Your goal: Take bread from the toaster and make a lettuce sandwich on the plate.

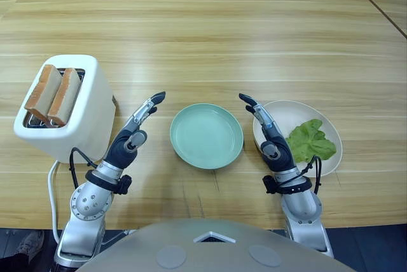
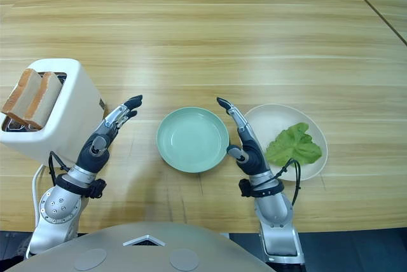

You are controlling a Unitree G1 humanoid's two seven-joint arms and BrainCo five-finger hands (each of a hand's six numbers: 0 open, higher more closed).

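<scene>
Black-and-grey left hand (image 1: 130,140), matching right hand (image 1: 272,147), silver forearms (image 1: 89,205), looping black wrist cables (image 1: 317,171).

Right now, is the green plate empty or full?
Empty: the green plate is bare; bread slices stand in the toaster, lettuce lies in the white dish.

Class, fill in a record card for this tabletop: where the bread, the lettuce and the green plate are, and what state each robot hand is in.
Bread: two bread slices standing in the slots of the white toaster, on the left of the table.
Plate: green plate, empty, in the middle between the hands.
Lettuce: one lettuce leaf lying in the white dish, right of the green plate.
Left hand: open, holding nothing, between toaster and green plate.
Right hand: open, holding nothing, at the white dish's left edge.
Sandwich: not yet begun.
</scene>
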